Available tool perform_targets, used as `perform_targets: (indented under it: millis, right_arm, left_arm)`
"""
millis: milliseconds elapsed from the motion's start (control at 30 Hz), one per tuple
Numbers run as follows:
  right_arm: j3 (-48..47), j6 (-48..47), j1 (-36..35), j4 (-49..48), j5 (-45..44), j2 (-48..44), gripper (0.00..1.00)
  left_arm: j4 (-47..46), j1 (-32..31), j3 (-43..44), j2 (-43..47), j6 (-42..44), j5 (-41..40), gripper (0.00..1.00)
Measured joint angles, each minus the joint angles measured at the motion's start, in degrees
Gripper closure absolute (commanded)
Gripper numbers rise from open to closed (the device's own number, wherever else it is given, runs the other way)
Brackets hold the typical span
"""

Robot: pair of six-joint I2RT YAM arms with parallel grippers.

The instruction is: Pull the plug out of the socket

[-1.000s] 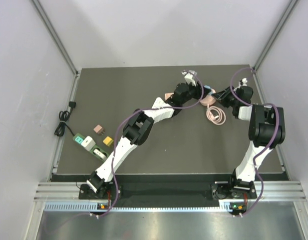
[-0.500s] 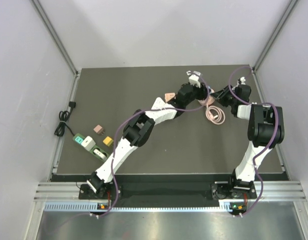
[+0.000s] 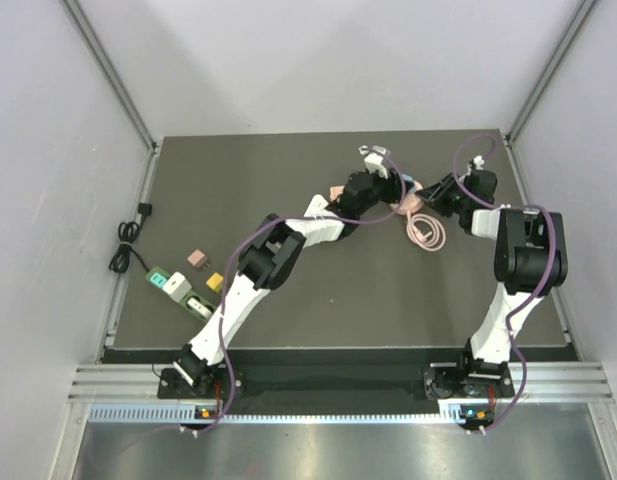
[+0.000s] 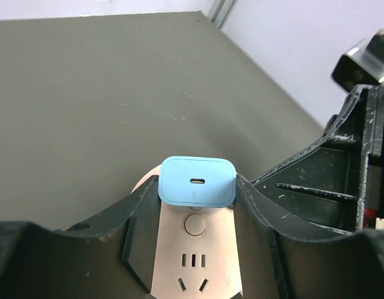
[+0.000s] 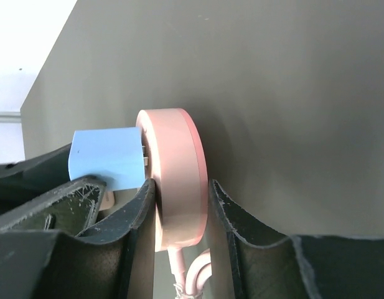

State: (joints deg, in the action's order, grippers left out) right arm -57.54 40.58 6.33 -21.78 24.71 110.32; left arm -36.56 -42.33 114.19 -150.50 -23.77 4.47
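The left fingers [image 4: 139,215] clamp the blue plug [image 4: 197,181] by its sides; the right fingers [image 5: 241,237] pinch the pink socket [image 5: 179,174] across its thickness, a sliver of prong showing between plug and socket

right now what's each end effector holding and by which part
The left end effector holds the blue plug by its two sides; the right end effector clamps the pink socket across its flat faces.

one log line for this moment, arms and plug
left end effector: shut on blue plug | right end effector: shut on pink socket | blue plug: prongs partly showing, not yet free
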Motion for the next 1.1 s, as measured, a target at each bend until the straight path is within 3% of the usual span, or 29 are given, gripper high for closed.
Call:
perform_targets:
  millis: [300,700,867,1100]
  right_arm:
    - [-0.02,0.09,-0.59,-1.55,0.44,0.0,1.0]
    - [0.07,1.03,0.15,-0.94,-2.47,0.0,1.0]
    - [0.07,1.57,0.2,-0.98,-3.21,0.0,1.0]
    - [2.01,3.26,1.36,-3.1,-3.96,-0.42,1.0]
  left_arm:
    - [-5.05,3.19,-2.34,-0.04,-11.72,6.75,1.0]
    - [3.76,-4.52,-1.03,4.15,13.29,-7.13,1.0]
    - [3.41,-5.42,-0.96,4.96,12.76,-5.53,1.0]
    - [4.96,-0.68,-3.21,5.7,7.98,-6.71,1.0]
